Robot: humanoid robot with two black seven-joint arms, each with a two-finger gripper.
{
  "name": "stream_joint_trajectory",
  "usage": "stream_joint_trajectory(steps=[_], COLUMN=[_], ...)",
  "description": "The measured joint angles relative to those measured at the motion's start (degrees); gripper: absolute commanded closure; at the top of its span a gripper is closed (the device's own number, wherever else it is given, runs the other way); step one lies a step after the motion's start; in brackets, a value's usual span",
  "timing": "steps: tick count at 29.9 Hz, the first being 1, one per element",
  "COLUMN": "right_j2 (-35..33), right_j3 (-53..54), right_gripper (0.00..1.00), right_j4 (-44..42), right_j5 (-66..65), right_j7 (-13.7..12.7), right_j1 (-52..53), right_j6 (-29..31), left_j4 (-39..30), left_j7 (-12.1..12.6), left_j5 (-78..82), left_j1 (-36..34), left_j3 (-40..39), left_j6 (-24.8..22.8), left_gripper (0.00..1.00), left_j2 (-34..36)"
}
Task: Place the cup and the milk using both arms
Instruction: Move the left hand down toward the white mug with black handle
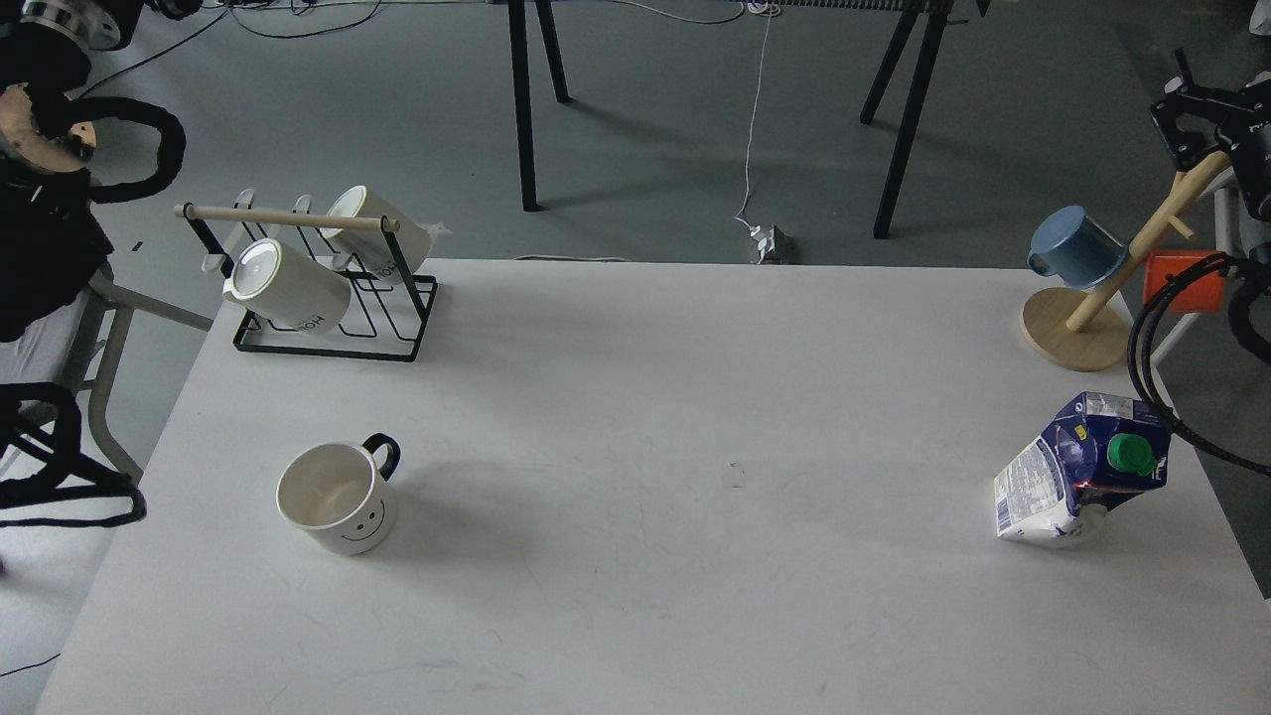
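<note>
The cup (338,499), a white mug with a black handle and a smiley face, stands upright on the left part of the white table (635,397), with nothing in it. The milk (1084,469), a blue and white carton with a green cap, stands upright at the table's right edge. Black parts of my left arm (40,228) sit at the left edge of the view, well away from the cup; its gripper does not show. My right gripper (1187,124) is a dark shape at the top right, far above the milk, and its fingers cannot be told apart.
A black wire rack (328,333) with two white lettered mugs stands at the back left. A wooden mug tree (1077,333) with a blue cup stands at the back right, an orange cup beside it. Black cables (1152,377) loop next to the milk.
</note>
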Motion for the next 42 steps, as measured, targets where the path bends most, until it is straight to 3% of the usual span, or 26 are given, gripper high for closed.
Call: stream_joint_trajectory(steps=[10,14,17,21,27,33,42], right_j2=[-0.1,-0.1,-0.45,-0.82,-0.86,-0.73,-0.63], right_j3=[-0.67,-0.68,-0.68,-0.67,-0.67,-0.52,0.71], right_gripper=[0.01,0.01,0.01,0.01,0.01,0.01,0.01], right_j4=[0.3,0.51,0.75,1.92,2.28,5.18,7.52], right_j5=[-0.24,-0.25,-0.25,-0.31,-0.33,-0.34,-0.21], right_j7=[0.04,0.04,-0.08,-0.21,-0.11,0.03,0.23], right_j1=[0.27,0.19,0.07,-0.22,-0.57,-1.01,-4.27], right_j6=[0.0,0.0,0.0,0.0,0.0,0.0,0.0], left_j4=[-1.69,-7.25,-16.62,-34.58,-57.81,-77.15,-79.14], left_j7=[0.16,0.25,0.07,-1.2,-3.01,-3.01,-3.76], left_j5=[-0.22,-0.01,0.65,3.36,19.74,48.62,88.34], left_j1=[-0.01,0.06,2.35,6.26,13.85,22.29,36.54], left_j3=[-0.37,0.68,5.09,12.77,14.97,17.01,18.75], left_j6=[-0.01,-0.01,-0.02,-0.05,0.36,10.46,28.49], left_gripper=[0.0,0.01,0.04,0.05,0.05,0.06,0.09], left_j2=[0.62,1.62,6.45,17.32,32.05,43.26,47.18])
